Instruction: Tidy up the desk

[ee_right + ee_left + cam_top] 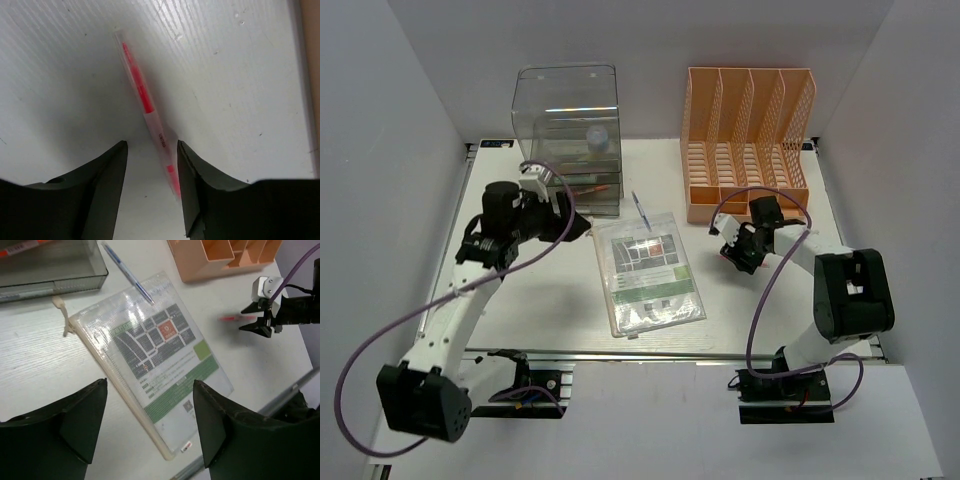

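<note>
The white desk (540,300) holds a clear zip folder (648,270) with a printed sheet in the middle and a blue pen (641,210) at its far edge. My left gripper (575,225) is open and empty, raised high by the folder's (155,355) far left corner. My right gripper (728,255) is open and low over the desk in front of the orange rack. A red translucent pen (147,107) lies on the desk between its fingers, its near end close to the right finger (200,190). The pen also shows in the left wrist view (232,318).
A clear drawer box (565,140) stands at the back left and an orange file rack (748,140) at the back right. A cream pull tab (62,312) sticks out from the folder's corner. The metal rail (650,353) runs along the front edge.
</note>
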